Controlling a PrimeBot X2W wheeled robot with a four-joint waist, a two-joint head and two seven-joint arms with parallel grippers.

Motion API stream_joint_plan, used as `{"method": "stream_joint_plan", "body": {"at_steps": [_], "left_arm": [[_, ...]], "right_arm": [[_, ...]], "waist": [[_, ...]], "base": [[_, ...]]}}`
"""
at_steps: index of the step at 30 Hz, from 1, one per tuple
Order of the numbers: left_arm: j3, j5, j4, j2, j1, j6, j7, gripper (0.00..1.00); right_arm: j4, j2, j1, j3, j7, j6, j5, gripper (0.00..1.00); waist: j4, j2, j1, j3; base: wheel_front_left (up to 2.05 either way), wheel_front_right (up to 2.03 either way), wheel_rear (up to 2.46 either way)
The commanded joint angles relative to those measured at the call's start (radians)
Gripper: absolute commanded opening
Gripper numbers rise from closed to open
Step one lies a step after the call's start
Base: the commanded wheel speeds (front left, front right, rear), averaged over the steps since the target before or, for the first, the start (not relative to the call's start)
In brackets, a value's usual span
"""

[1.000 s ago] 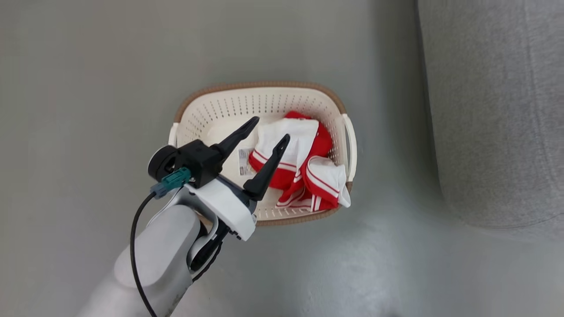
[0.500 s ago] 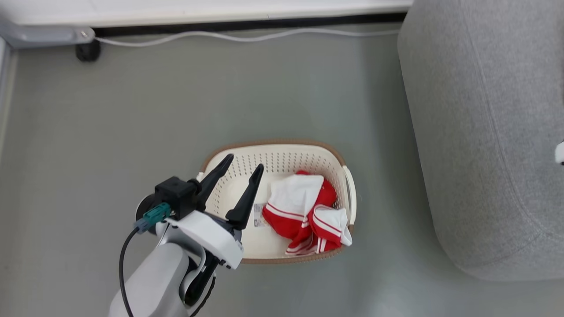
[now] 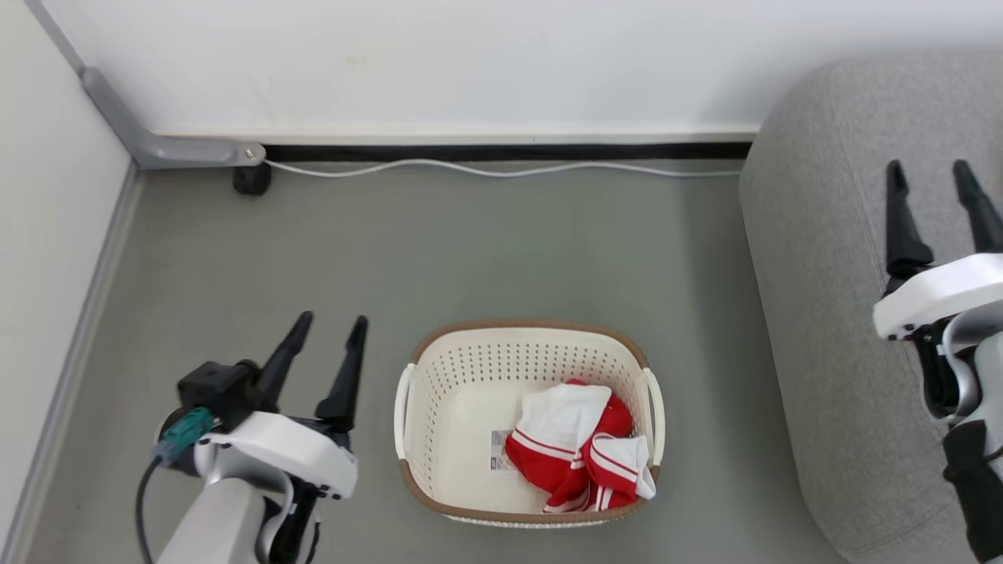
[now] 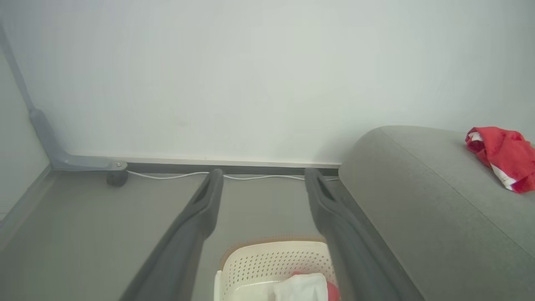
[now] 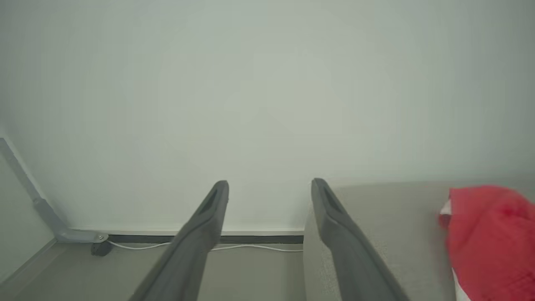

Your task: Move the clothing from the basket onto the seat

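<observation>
The cream basket [image 3: 439, 439] with a brown rim stands on the floor. Red and white clothing [image 3: 584, 446] lies bunched in its right half, with a barcode sticker showing beside it. My left gripper [image 3: 327, 323] is open and empty, left of the basket and apart from it. Over the grey seat [image 3: 823, 258] at the right, my right gripper [image 3: 932, 168] is open and empty. Another red garment [image 4: 503, 156] lies on the seat [image 4: 418, 200], also visible as clothing [image 5: 489, 238] at the right of the right wrist view. The basket's top [image 4: 267, 259] shows between my left fingers.
A white wall with a black skirting strip runs behind. A white cable [image 3: 486, 168] lies along the floor by the wall. A grey conduit [image 3: 157, 145] comes down the left corner, with a small dark foot [image 3: 251, 178] under its end. Grey floor surrounds the basket.
The head camera has lifted, so the wall and seat come into view. My left gripper has drawn back out of the basket to its left, empty. My right gripper has come into view over the seat.
</observation>
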Motion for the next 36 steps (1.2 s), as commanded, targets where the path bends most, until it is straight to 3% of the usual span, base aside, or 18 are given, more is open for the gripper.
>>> {"method": "stream_joint_plan", "body": {"at_steps": [1, 14, 36], "left_arm": [[0.061, 0.018, -0.025, 0.017, 0.0, -0.001, -0.006, 1.0], [0.269, 0.155, -0.087, -0.01, 0.093, -0.001, -0.006, 1.0], [0.323, 0.271, -0.15, -0.072, 0.275, -0.001, -0.006, 1.0]], "right_arm": [[-0.044, -0.003, 0.021, 0.034, -0.012, 0.003, 0.018, 1.0], [-0.17, 0.022, 0.178, 0.121, -0.012, 0.003, 0.029, 1.0], [-0.214, 0.094, 0.404, 0.044, -0.012, 0.003, -0.079, 1.0]], "waist": [[0.016, 0.0, 0.0, -0.024], [0.035, 0.0, 0.0, -0.094], [0.015, 0.0, 0.0, -0.148]], "base": [[0.0, 0.0, 0.0], [0.0, 0.0, 0.0], [0.0, 0.0, 0.0]]}}
